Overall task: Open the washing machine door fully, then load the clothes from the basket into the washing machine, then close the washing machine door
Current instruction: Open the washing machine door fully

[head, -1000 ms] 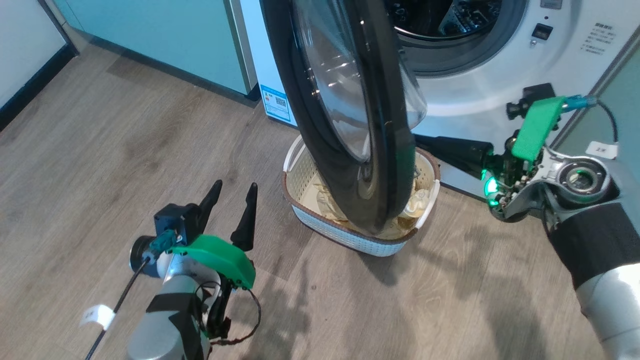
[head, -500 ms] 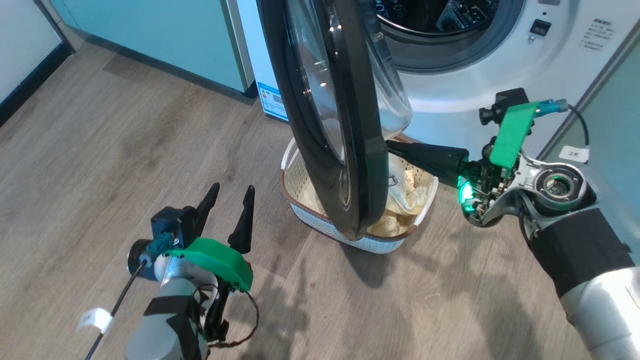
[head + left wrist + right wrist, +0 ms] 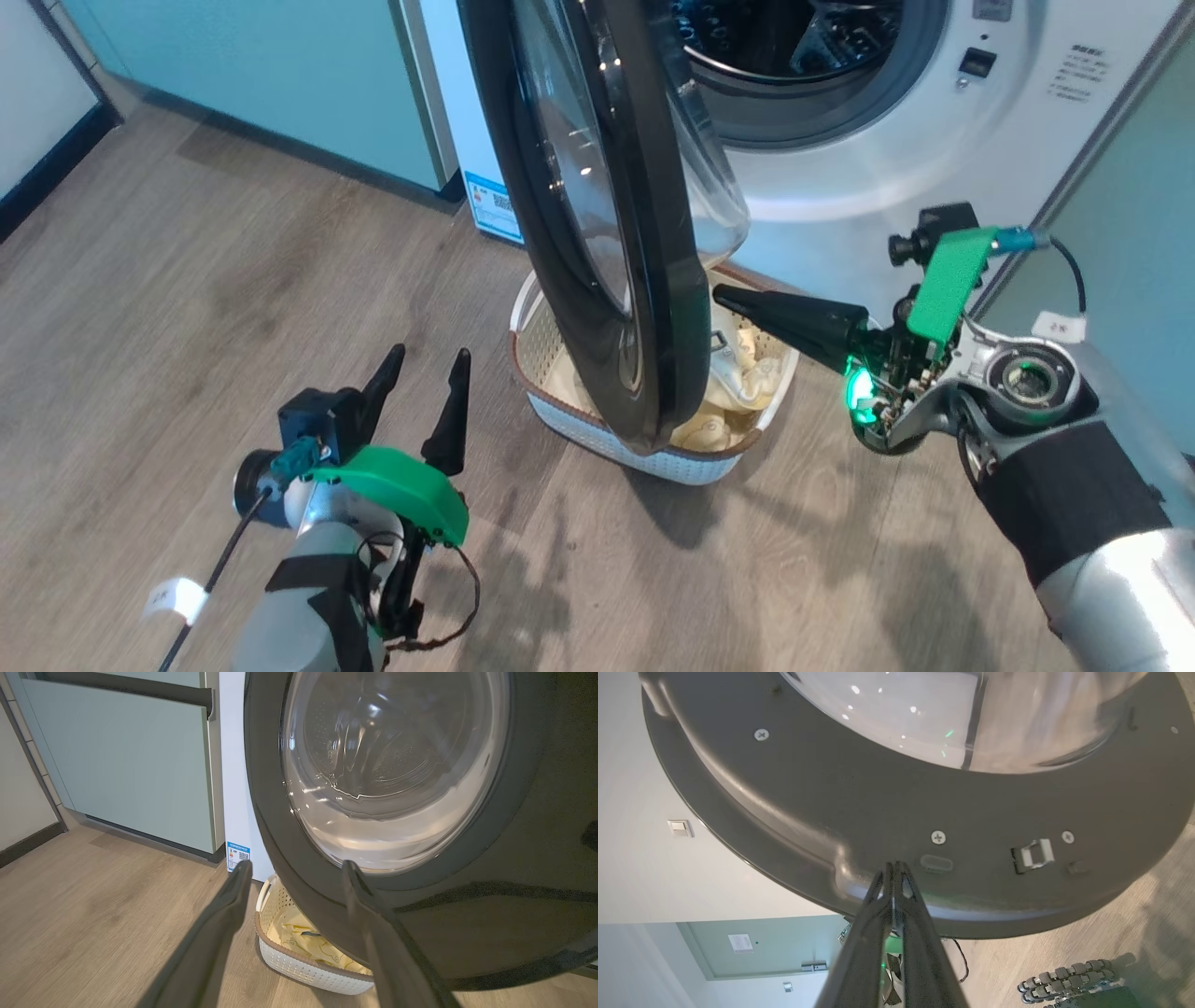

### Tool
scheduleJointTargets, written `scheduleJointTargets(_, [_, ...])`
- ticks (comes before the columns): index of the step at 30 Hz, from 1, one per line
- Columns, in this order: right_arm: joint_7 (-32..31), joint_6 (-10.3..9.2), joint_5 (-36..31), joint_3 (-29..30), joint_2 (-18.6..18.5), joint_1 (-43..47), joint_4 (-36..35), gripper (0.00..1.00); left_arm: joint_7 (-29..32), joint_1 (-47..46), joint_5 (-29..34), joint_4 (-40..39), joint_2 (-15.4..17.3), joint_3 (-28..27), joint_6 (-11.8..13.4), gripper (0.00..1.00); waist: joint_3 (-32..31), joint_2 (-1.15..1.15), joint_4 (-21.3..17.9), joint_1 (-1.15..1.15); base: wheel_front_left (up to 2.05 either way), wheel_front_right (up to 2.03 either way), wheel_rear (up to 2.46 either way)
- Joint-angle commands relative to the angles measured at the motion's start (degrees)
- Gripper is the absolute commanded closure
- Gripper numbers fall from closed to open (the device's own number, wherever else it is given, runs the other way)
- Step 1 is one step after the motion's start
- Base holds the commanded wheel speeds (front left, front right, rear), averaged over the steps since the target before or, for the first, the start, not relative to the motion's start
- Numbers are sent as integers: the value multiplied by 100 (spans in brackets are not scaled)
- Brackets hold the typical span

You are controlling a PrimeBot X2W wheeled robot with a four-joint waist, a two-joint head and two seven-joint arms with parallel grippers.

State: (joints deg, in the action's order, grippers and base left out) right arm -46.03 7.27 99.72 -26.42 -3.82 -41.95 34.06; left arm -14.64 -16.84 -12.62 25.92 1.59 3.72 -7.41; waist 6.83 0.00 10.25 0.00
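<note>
The door (image 3: 658,280), a glossy black rim round clear bulging glass, stands swung out partway, edge-on between the two pincers. The right pincer (image 3: 721,295), fingers pressed together, has its tip at the door's inner face low down. The left pincer (image 3: 428,353), fingers spread, is well apart on the outer side. The cream basket (image 3: 597,434) sits on the floor (image 3: 233,280) under the door's lower edge, with pale yellow clothes (image 3: 738,373) heaped just below the right pincer's tip. Beyond that pincer the white machine (image 3: 840,177) shows its steel drum (image 3: 766,37).
</note>
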Motion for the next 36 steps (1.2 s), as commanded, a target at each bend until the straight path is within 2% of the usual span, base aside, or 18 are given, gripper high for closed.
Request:
scheduleJointTargets(1, [110, 22, 26, 57, 93, -62, -220, 100, -36, -117, 42, -148, 129, -210, -3, 0, -52, 0, -39, 0, 0, 0, 0])
scheduleJointTargets(2, [156, 22, 18, 77, 93, -29, -224, 87, -36, -109, 43, -144, 129, -209, -3, 0, -78, 0, -56, 0, 0, 0, 0])
scheduleJointTargets(3, [213, 22, 3, 100, 93, 5, -226, 66, -36, -100, 43, -137, 129, -213, -3, 0, -109, 0, -76, 0, 0, 0, 0])
scheduleJointTargets(4, [272, 22, -11, 126, 94, 42, -230, 34, -36, -92, 40, -126, 129, -218, -4, 0, -139, 0, -95, 0, 0, 0, 0])
scheduleJointTargets(5, [310, 22, -21, 146, 94, 81, -239, 8, -36, -90, 46, -106, 129, -230, -4, 0, -170, 0, -114, 0, 0, 0, 0])
scheduleJointTargets(6, [342, 22, -45, 166, 94, 122, -256, 0, -36, -90, 55, -87, 130, -245, -5, 0, -203, 0, -136, 0, 0, 0, 0])
scheduleJointTargets(12, [616, 22, -266, 345, 94, 368, -435, 0, -36, -62, 35, -32, 189, -295, -6, 0, -385, 0, -269, 0, 0, 0, 0])
scheduleJointTargets(21, [1543, 22, -1073, 630, -98, 828, -963, 0, -36, -39, -89, -19, 469, -408, -7, 0, -545, 0, -586, 0, 0, 0, 0])
scheduleJointTargets(27, [2757, 22, -1779, 471, -625, 1200, -1452, 0, -36, 19, -140, -42, 659, -472, -7, 0, -601, 0, -816, 0, 0, 0, 0])
scheduleJointTargets(36, [4561, 22, -2346, -146, -1475, 1795, -1839, 0, -36, 181, -239, -76, 898, -564, -7, 0, -768, 0, -1077, 0, 0, 0, 0])
